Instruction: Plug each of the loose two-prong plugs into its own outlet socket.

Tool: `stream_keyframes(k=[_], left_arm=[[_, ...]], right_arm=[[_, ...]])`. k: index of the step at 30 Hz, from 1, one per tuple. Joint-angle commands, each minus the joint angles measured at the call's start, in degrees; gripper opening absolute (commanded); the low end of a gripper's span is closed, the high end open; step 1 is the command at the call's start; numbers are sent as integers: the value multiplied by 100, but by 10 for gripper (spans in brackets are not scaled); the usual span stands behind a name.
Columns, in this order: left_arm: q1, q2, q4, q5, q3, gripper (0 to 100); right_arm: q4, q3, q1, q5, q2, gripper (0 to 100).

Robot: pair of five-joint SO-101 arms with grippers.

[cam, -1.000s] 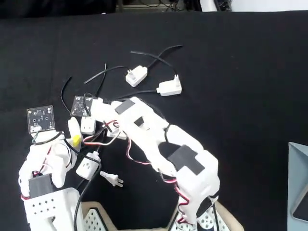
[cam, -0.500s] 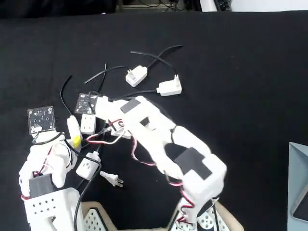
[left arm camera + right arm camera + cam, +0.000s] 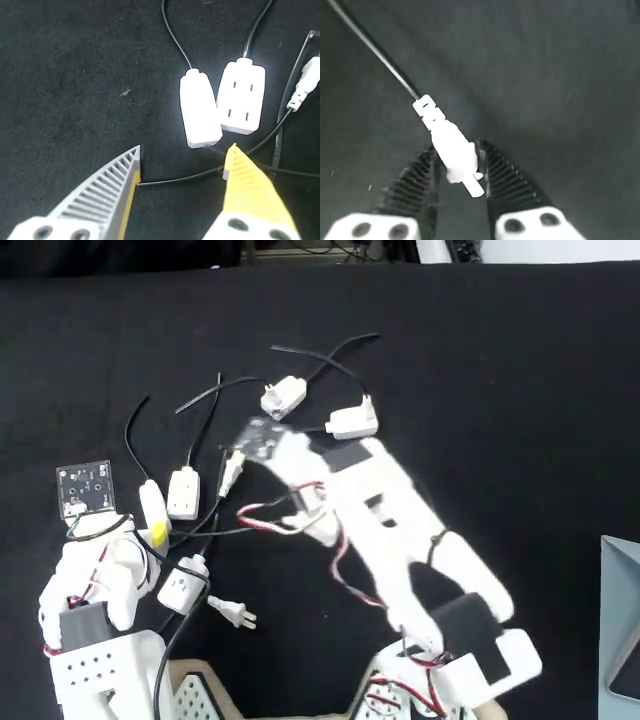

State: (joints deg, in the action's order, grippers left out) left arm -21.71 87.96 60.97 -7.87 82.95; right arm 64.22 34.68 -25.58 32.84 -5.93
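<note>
White plug point(image 3: 445, 135) was pinched in the right gripper point(image 3: 457, 151), fingers clamped on its body and cord trailing away. I judged it was held that way to carry it to a socket. It sat near, at 3 o'clock of, the two-outlet block point(image 3: 183, 492). The left gripper point(image 3: 185, 148) hovered with fingers spread over that block and the slim block point(image 3: 200, 115) touching it, probably ready to steady one. Counted three plugs: the held one, a loose one just right of the two-outlet block and a loose plug point(image 3: 232, 613) at 5 o'clock of a third block point(image 3: 182, 588). Two more corded white blocks point(image 3: 282, 397) lay at 12 o'clock.
</note>
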Motion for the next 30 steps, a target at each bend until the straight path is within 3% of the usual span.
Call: stream_keyframes(k=[1,7,13,19,30], left_arm=[[-13,53,-141,44,-57,269],[-13,53,-299,53,-31,268],[-13,53,-325,53,4,268],[-13,53,-334,44,-4,268],[-13,53,-334,44,-4,268]], right_arm=[[-9,479,422,-308,-268,19],[-879,1138,88,-290,-259,113],[-905,1138,-343,-316,-259,108],[-888,1156,-501,-281,-259,211],[-756,1165,-607,0,-259,192]])
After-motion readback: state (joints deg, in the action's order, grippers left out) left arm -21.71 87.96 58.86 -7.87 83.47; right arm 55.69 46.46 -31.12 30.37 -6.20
